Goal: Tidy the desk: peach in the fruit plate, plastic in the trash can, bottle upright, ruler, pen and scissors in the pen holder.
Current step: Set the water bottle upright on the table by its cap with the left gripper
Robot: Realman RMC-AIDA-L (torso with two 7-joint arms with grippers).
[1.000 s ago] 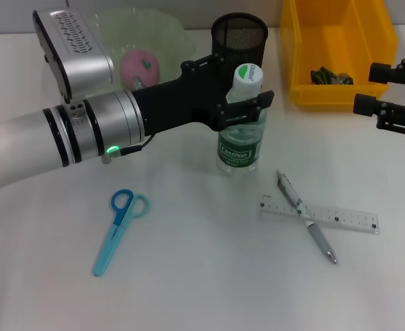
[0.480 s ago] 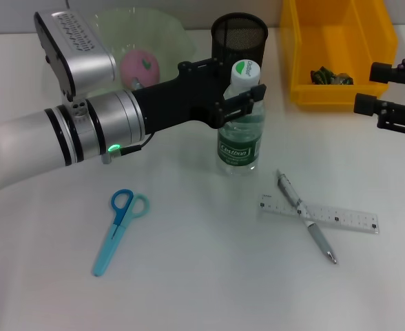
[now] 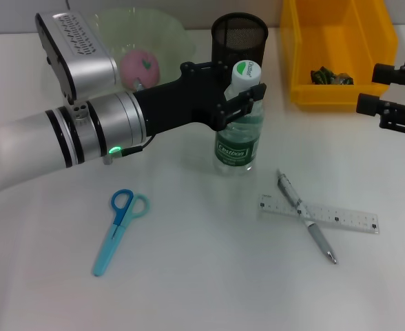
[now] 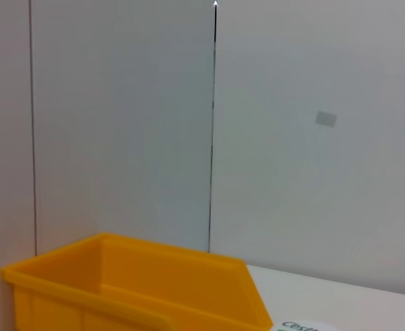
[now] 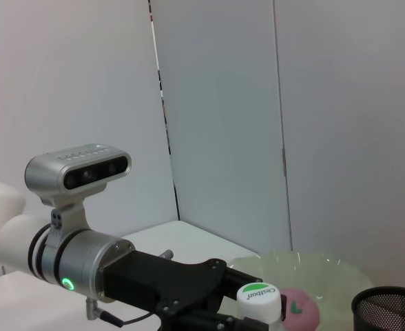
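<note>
Left gripper (image 3: 238,88) clamped on bottle (image 3: 239,124) neck, just under the white cap; long axis near vertical, leaning slightly, base on white desk (image 3: 202,289) just in front of pen holder (image 3: 239,38). Right gripper (image 3: 381,89) parked beside yellow bin (image 3: 295,41); jaws part open. Bare desk around the base.

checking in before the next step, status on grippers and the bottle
Left gripper shut on bottle near its neck, bottle upright on table. Right gripper open, idle beside yellow bin. Pen holder close behind bottle; scissors, pen, ruler not yet stowed.
</note>
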